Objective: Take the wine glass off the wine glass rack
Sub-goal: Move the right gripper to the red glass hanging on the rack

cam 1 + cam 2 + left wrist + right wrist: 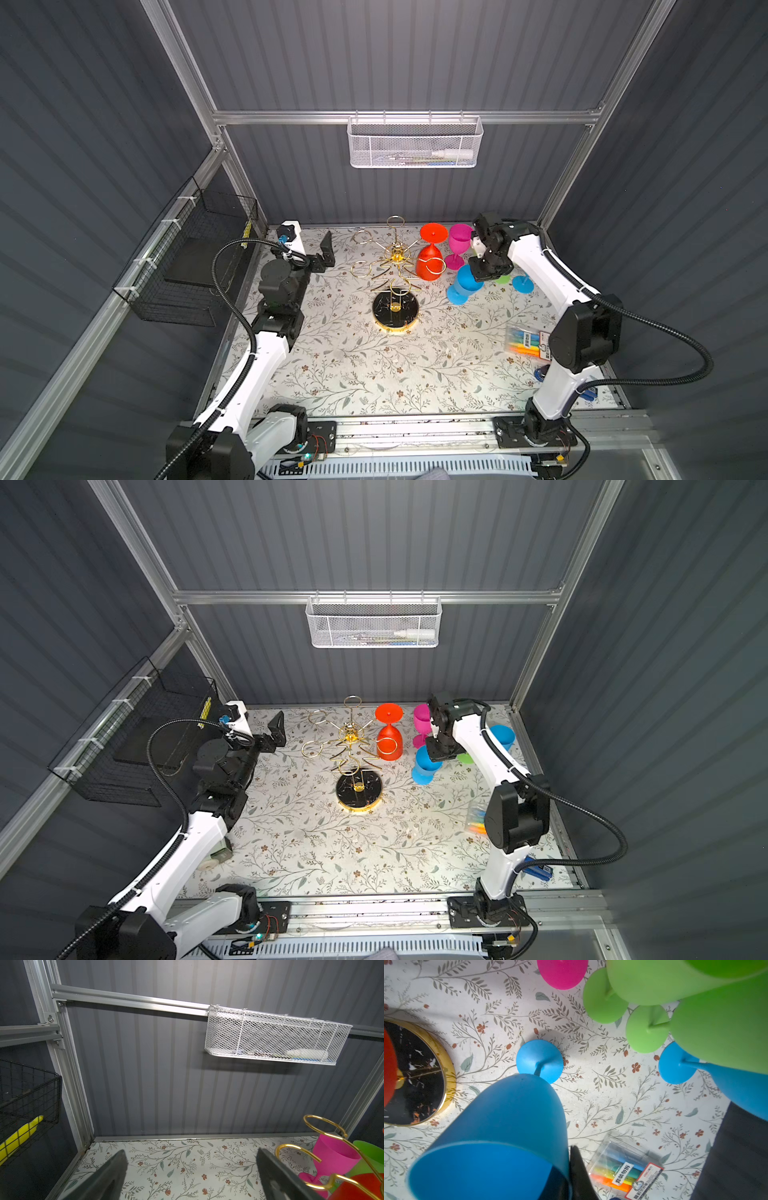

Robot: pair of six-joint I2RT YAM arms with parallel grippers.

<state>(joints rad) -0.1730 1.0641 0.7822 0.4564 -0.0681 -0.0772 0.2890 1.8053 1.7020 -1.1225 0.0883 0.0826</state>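
Note:
The gold wine glass rack [395,266] stands mid-table on its round black base [395,309] [415,1072]. A red wine glass [430,264] [389,742] hangs upside down from one right-hand arm. To the right, a blue wine glass [463,286] [508,1115] has its foot [539,1061] on the table, off the rack. My right gripper [478,274] [568,1159] is shut on its rim, one finger inside the bowl and one outside. My left gripper [328,249] [191,1153] is open and holds nothing, at the back left beside the rack.
A pink glass [459,243], green glasses [654,980] and another blue glass [503,735] crowd the back right. A marker pack [525,340] lies under my right arm. A white mesh basket [415,143] hangs on the back wall, a black wire basket [187,257] on the left.

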